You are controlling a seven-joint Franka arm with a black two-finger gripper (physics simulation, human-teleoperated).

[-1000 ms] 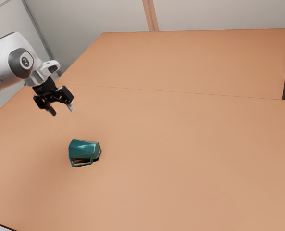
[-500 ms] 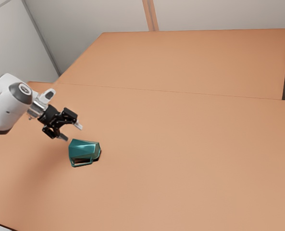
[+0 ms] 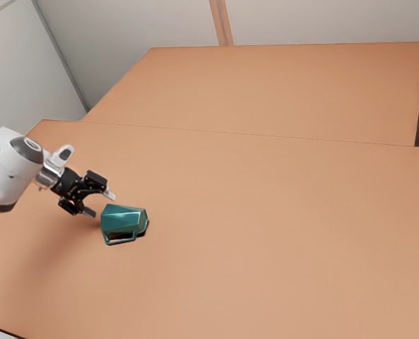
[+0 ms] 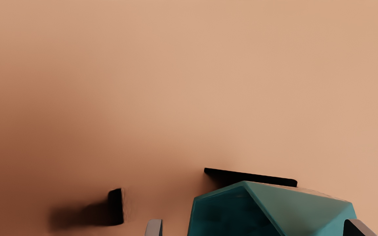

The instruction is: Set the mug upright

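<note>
Smooth, faintly glossy mug (image 3: pixel 119 219); smooth, matt table (image 3: pixel 266 233).

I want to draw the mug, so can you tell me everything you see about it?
The mug is teal, with flat, angled sides, a slightly shiny look and a looped handle. Its material might be glazed pottery or plastic. It lies on its side on the orange-brown table, with its handle toward the exterior view's bottom. The open tool is close to one end; I can't tell if they touch.
</note>
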